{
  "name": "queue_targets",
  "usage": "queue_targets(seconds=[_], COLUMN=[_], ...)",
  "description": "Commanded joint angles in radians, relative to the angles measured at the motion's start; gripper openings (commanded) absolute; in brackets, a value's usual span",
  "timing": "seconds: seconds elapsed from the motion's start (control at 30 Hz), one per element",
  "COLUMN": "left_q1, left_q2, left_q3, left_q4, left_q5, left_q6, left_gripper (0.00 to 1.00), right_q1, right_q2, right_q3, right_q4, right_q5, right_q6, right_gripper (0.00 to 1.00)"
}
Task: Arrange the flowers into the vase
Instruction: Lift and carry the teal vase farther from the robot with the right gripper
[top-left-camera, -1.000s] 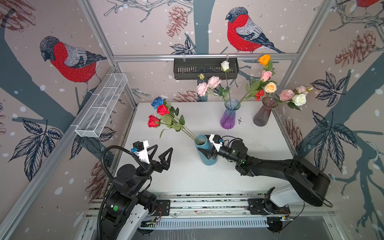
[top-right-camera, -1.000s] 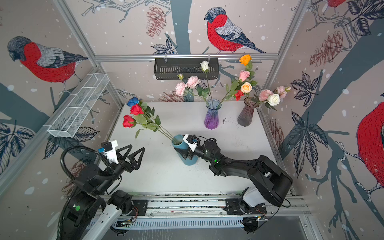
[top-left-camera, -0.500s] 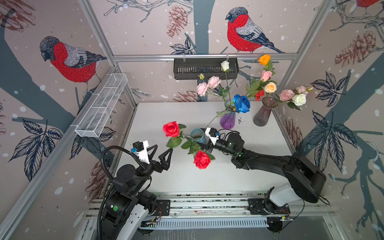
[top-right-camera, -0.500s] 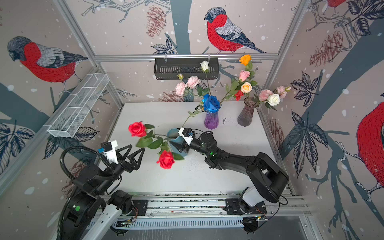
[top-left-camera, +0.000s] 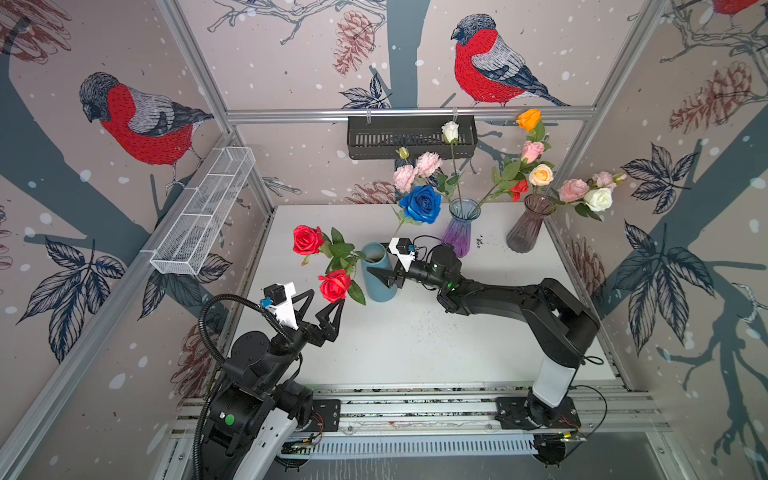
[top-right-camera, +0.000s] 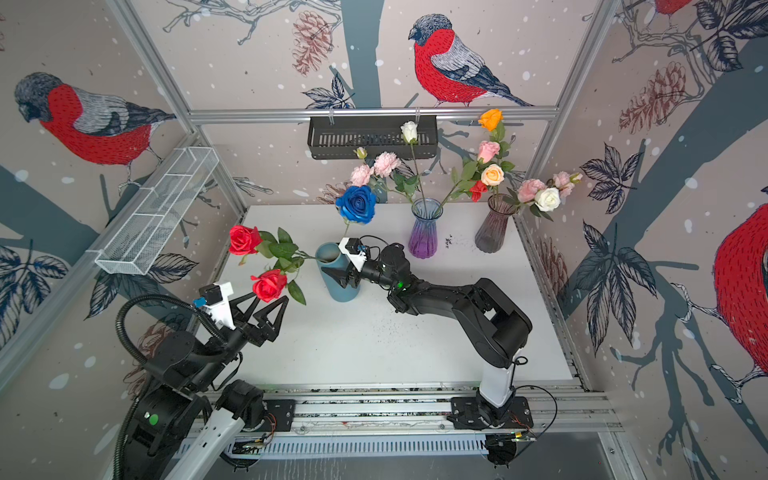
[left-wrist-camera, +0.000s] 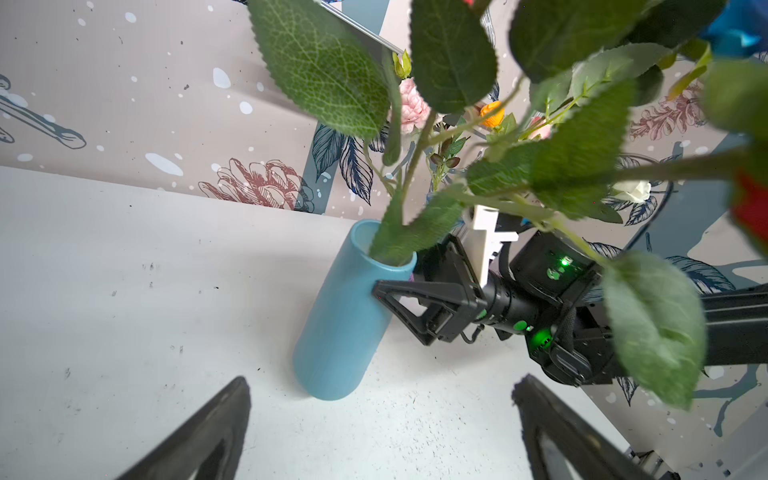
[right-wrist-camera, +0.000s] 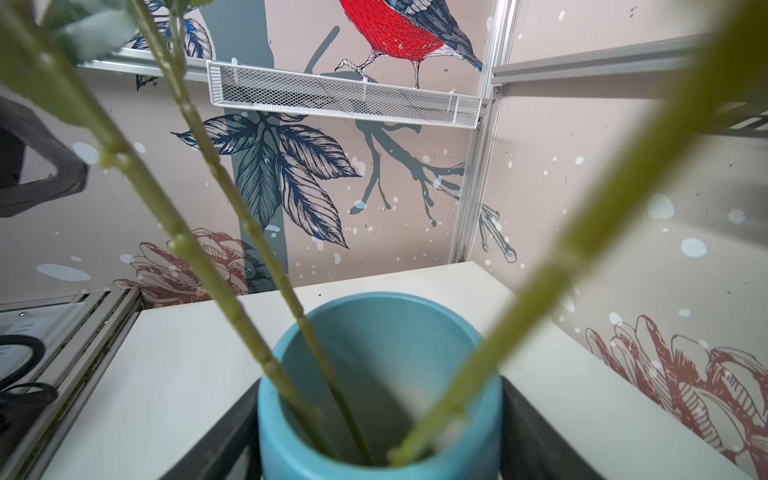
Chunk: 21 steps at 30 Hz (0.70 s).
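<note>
The right tool (top-left-camera: 386, 272) clasps the blue vase (top-left-camera: 376, 291) below its rim, carrying it above the tabletop (top-left-camera: 415, 340) with the flowers (top-left-camera: 341, 250), whose two red roses (top-left-camera: 307, 240) lean away from it while a blue rose (top-left-camera: 420, 203) rises behind the vase. The left tool (top-left-camera: 325, 300) hangs spread and empty beside the lower red rose (top-left-camera: 333, 286). Only the right wrist view shows three stems (right-wrist-camera: 264, 249) entering the vase, a finger (right-wrist-camera: 528, 436) on each flank.
</note>
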Motion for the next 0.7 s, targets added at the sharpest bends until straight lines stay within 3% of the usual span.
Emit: queue_targets(seconds=[0.0,0.47,0.67], left_q1=[0.001,0.002,0.004], left_q2=[-0.008,-0.009,-0.013], left_q3=[0.001,0.004,0.004], left_q4=[0.024,0.013,0.012], left_q5=[-0.013,-0.027,-0.027], left_q6=[0.008,0.016,0.018], left_gripper=[0.99,0.99,0.99], right_q1=[-0.012,-0.059,-0.063], right_q2=[0.049,0.377,0.456], right_q3=[0.079,0.582,0.698], right_q4=[0.158,-0.079,-0.148], right_q5=[-0.043,-0.085,-0.065], right_q6=[0.045,0.075,0.101], right_gripper=[0.54,0.53,0.53])
